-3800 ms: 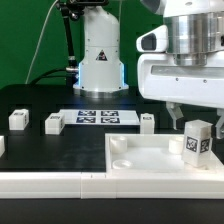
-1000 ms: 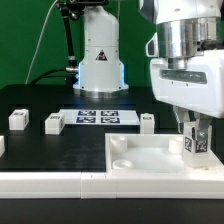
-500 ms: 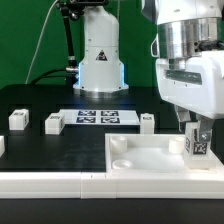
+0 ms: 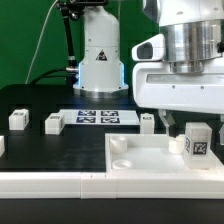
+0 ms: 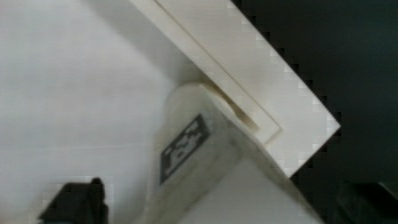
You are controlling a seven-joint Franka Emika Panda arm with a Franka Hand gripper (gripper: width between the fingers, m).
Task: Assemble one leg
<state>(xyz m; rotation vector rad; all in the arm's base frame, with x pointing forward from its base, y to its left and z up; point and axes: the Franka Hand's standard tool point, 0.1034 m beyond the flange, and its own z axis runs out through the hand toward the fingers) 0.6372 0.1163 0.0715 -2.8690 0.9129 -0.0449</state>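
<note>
No text or numbers are legible. A triangular warning sign (image 4: 100,57) sits on the robot base (image 4: 88,72). Black-and-white tags mark the marker board (image 4: 95,117) and the leg (image 4: 197,142).

Exterior camera: low, near table (image 4: 40,100) height, close to the white panel (image 4: 150,160) in its foreground, facing the robot base (image 4: 100,55). Wrist camera: pointing down, very close. Both views share the leg (image 4: 197,141) and panel edge.

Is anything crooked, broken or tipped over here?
Nothing stands out. The leg stands upright on the white panel, at its corner on the exterior view's right. The small blocks sit upright on the black table. Nothing looks cracked or spilled.
</note>
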